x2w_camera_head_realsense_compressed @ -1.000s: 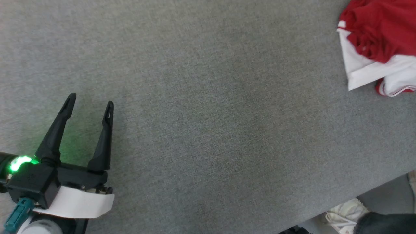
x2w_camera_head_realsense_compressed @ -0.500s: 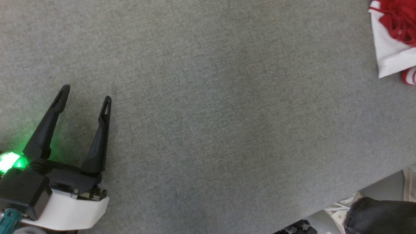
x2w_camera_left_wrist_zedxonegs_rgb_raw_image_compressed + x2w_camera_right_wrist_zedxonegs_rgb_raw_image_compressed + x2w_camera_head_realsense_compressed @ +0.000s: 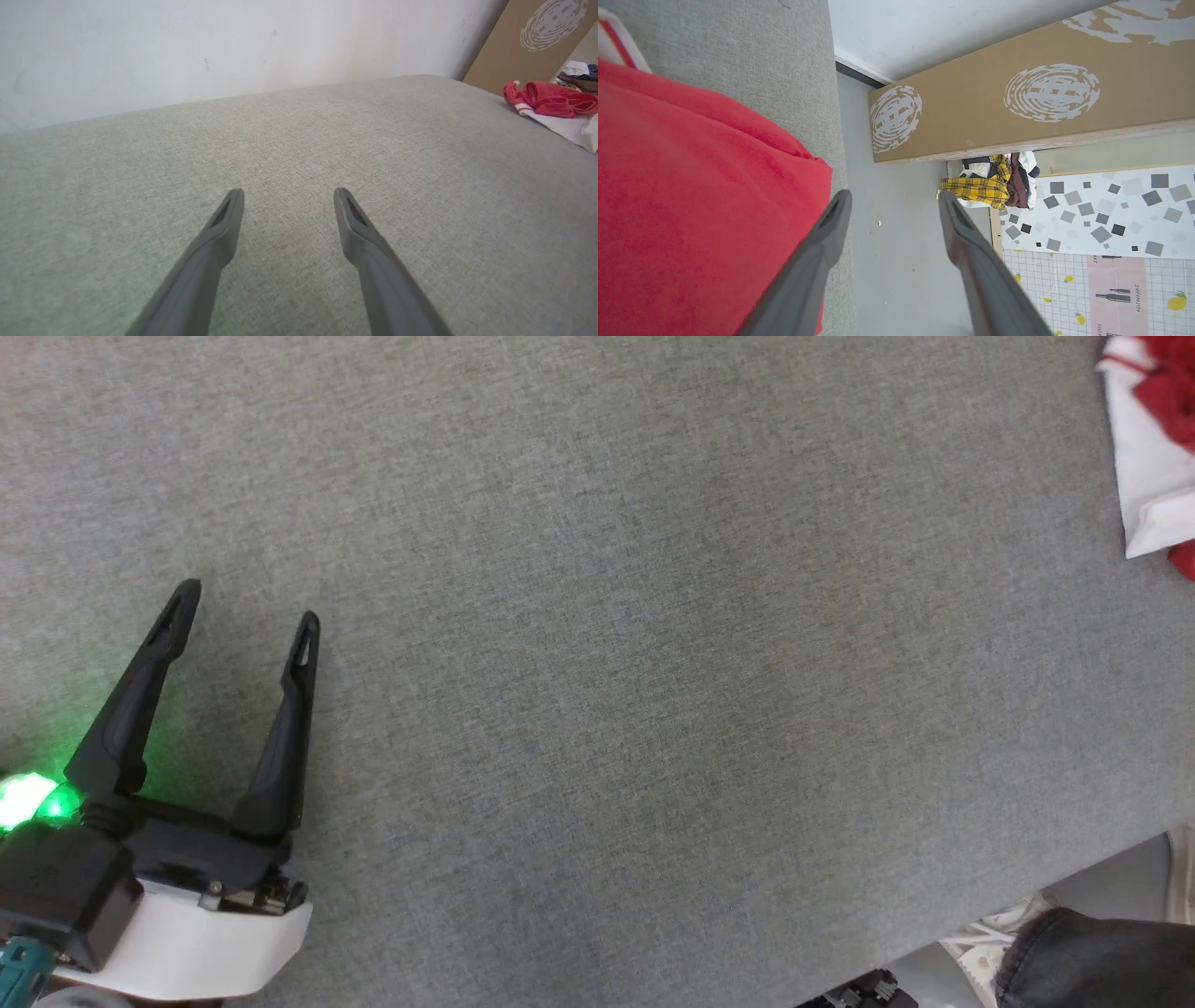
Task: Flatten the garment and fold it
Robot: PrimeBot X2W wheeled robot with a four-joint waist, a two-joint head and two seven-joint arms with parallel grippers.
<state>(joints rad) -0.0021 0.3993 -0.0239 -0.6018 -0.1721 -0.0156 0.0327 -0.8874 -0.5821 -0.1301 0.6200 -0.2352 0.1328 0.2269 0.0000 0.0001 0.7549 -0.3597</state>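
The garment point(image 3: 1150, 476) lies bunched at the far right edge of the head view, white fabric with red folds on top. It sits small at the right in the left wrist view, garment point(image 3: 551, 100). In the right wrist view the garment point(image 3: 691, 196) is a large red mass at the left, with a white red-striped trim at the top left corner. My left gripper point(image 3: 247, 607) is open over bare grey surface at the lower left, nothing between its fingers; left gripper point(image 3: 286, 198). My right gripper point(image 3: 894, 198) is open beside the red fabric, its left finger at the cloth's edge, holding nothing.
The grey fabric table point(image 3: 607, 616) spreads across the head view, its edge running along the lower right. A person's dark trouser leg point(image 3: 1092, 961) and pale shoe are below that edge. A cardboard box point(image 3: 1017, 107), a pile of clothes point(image 3: 994, 182) and patterned mats lie on the floor.
The garment slid toward the right edge of the head view. My left gripper stays open in the same pose.
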